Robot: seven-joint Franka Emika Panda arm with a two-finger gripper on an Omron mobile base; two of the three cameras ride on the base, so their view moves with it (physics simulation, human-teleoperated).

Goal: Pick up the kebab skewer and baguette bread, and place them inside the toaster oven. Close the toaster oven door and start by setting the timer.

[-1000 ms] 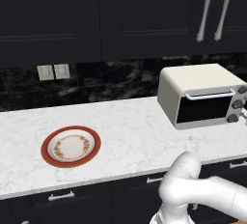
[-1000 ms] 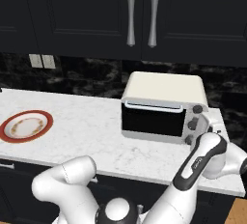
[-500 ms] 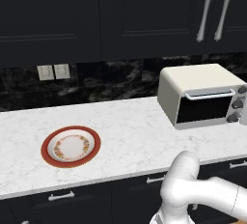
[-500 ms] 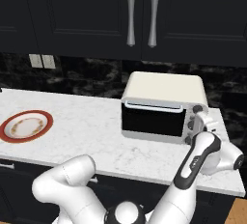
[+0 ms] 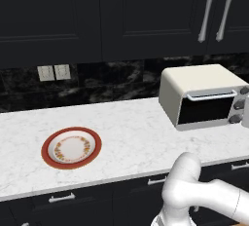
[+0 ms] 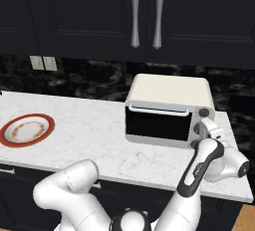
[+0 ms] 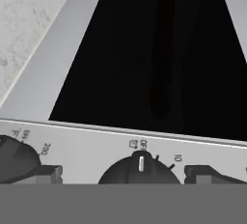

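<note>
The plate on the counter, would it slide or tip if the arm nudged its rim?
The plate lies flat on the smooth marble counter, so it would probably slide, not tip. It looks round, shallow and rigid, likely ceramic, so perhaps breakable if pushed off the edge. Nothing shows on it, so it should move easily.

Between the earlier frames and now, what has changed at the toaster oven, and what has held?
The gripper has edged a little to the left, in front of the knob panel at the right end of the toaster oven; in the hand view its open tips flank a knob. Nothing was taken hold of or let go. The toaster oven door stays shut, and the plate sits bare where it was.
</note>
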